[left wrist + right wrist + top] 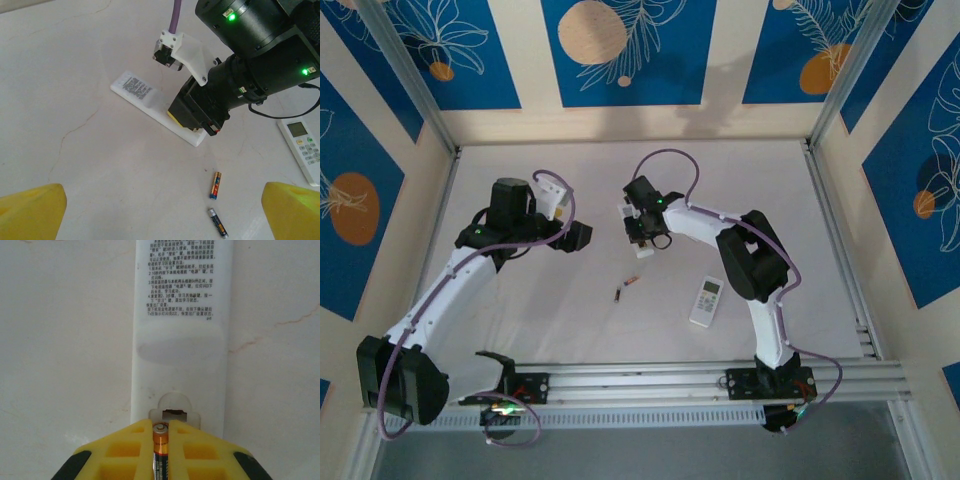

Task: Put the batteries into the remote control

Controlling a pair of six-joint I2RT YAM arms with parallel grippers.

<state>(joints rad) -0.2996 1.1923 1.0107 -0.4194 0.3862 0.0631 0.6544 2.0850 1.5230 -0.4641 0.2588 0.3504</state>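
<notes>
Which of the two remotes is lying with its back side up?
The remote below the right gripper: its printed text label faces up. The other remote, nearer the right arm's base, shows its screen and buttons.

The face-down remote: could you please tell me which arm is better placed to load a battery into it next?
Right. The right tool is shut on a battery at the end of the face-down remote; the left tool is open and empty, farther back.
</notes>
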